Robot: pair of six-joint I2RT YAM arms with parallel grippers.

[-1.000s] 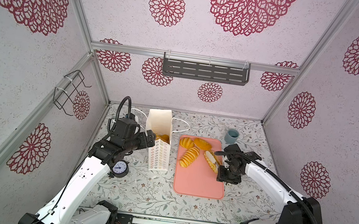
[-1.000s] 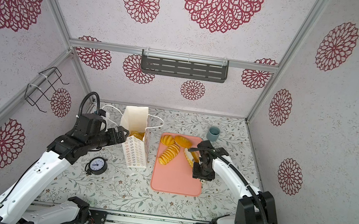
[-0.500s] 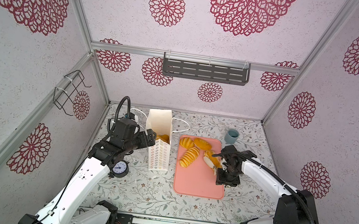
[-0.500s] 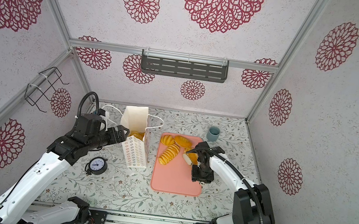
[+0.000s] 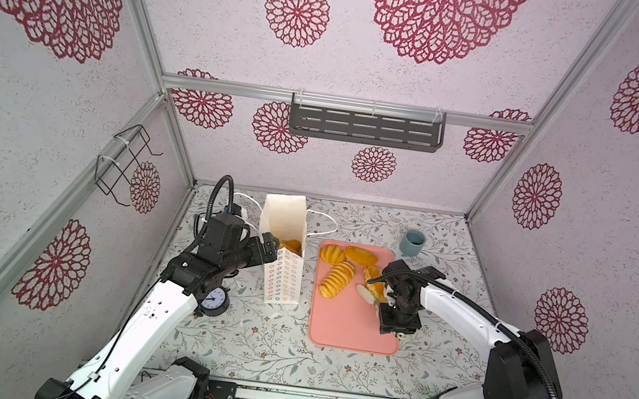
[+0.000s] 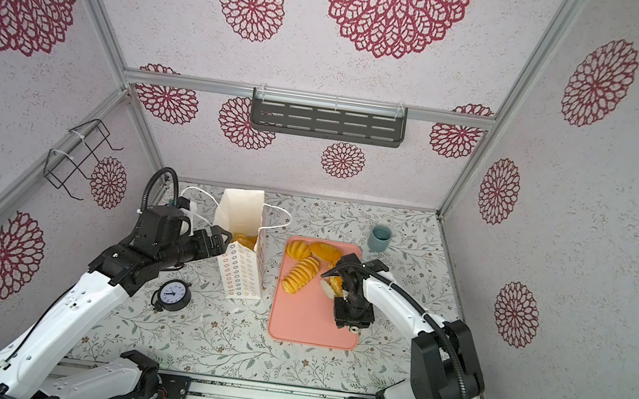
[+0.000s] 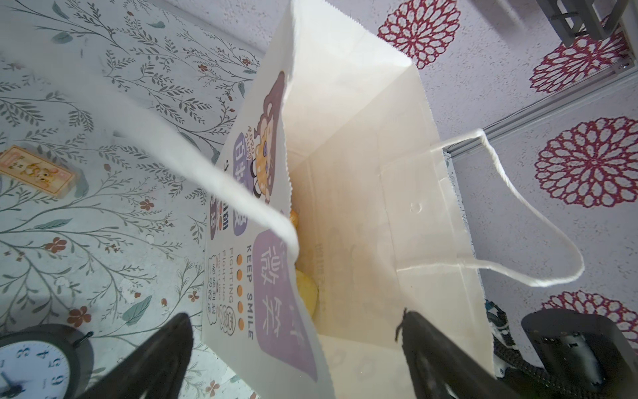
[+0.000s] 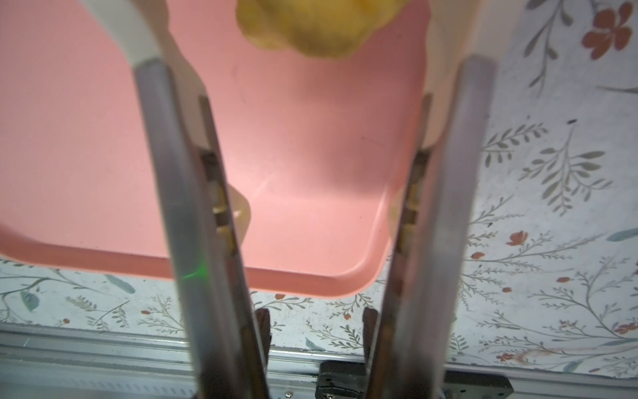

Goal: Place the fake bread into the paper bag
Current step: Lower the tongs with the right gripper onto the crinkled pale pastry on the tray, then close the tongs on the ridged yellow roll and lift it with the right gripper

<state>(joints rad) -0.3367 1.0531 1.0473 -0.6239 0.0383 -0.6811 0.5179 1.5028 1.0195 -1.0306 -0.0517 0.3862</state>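
Observation:
The white paper bag (image 5: 283, 284) (image 6: 242, 215) (image 7: 362, 172) stands open at the back left, with fake bread (image 5: 291, 245) (image 7: 307, 290) inside. My left gripper (image 5: 269, 246) (image 6: 220, 238) (image 7: 293, 321) is open wide at the bag's rim, with the printed wall between its fingers. More fake bread lies on the pink tray (image 5: 343, 325) (image 8: 103, 138): two oval buns (image 5: 332, 254), a ridged roll (image 5: 336, 280) and a piece (image 5: 374, 279) (image 8: 321, 27) by the tong tips. My right gripper (image 5: 397, 328) (image 6: 352, 318) (image 8: 317, 324) is shut on metal tongs (image 8: 179, 207) with white tips (image 5: 365, 294).
A grey-blue cup (image 5: 413, 242) stands behind the tray's right corner. A small black clock (image 5: 214, 302) (image 7: 34, 362) sits left of the bag under my left arm. A small orange card (image 7: 38, 172) lies on the floral tabletop. The front rail runs close to the tray's near edge.
The right arm has shifted slightly over the tray and the tongs have narrowed a little by the bread. The left arm and the bag have not moved.

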